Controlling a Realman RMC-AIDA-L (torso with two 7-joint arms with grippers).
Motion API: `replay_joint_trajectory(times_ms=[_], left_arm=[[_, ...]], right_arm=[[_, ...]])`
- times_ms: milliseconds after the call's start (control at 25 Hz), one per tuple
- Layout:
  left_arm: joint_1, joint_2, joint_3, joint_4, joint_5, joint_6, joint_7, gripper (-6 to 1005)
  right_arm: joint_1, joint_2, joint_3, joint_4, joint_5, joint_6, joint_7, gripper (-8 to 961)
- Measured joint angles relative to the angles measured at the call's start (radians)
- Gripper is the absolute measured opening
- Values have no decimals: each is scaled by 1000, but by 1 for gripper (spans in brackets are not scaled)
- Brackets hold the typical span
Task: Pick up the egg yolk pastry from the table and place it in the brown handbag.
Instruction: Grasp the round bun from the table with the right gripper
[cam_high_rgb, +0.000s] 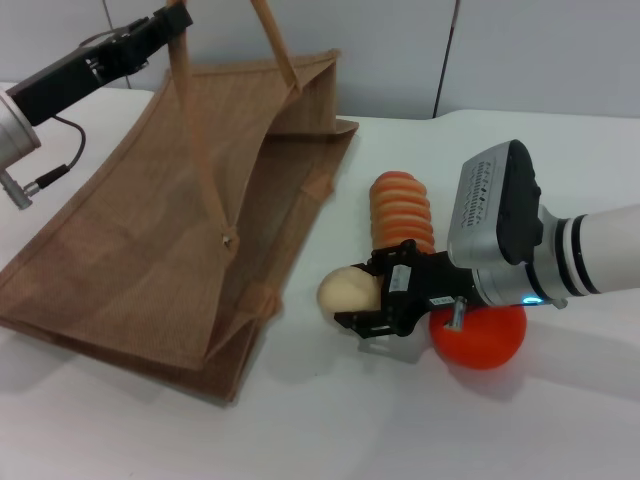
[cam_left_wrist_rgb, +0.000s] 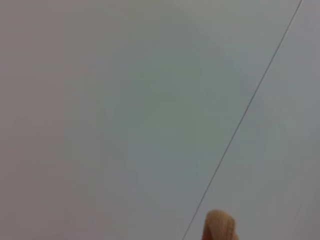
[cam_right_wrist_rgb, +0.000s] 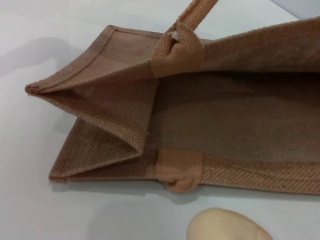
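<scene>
Right gripper (cam_high_rgb: 372, 300) fingers apart around the egg yolk pastry (cam_high_rgb: 347, 291) on the white table (cam_high_rgb: 330, 430), beside the brown handbag (cam_high_rgb: 150, 250) mouth, left gripper (cam_high_rgb: 165, 22) clamped on a handle (cam_high_rgb: 185, 110) (held raised), orange (cam_high_rgb: 480, 335) and ridged bread roll (cam_high_rgb: 403, 210) just behind.

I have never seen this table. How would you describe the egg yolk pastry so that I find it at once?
Start at the brown handbag, the big woven tote whose mouth the left gripper holds up by a handle. Just off its open mouth lies the egg yolk pastry, at the tips of the right gripper. It is small, smooth and pale cream, unlike the ridged bread roll and the orange ball.
</scene>
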Motion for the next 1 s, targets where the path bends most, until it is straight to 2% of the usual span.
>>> replay_joint_trajectory(times_ms=[360,520,1000], left_arm=[[0,0,0,0,0,0,0,122],[0,0,0,0,0,0,0,122],[2,-1,1,0,2,-40,0,122]], right_arm=[[-8,-5,0,-6,-2,-18,-10,624],[-26,-5,0,-37,-1,-83,-15,622],[-172,-5,90,-234,4,-319,-16,609]])
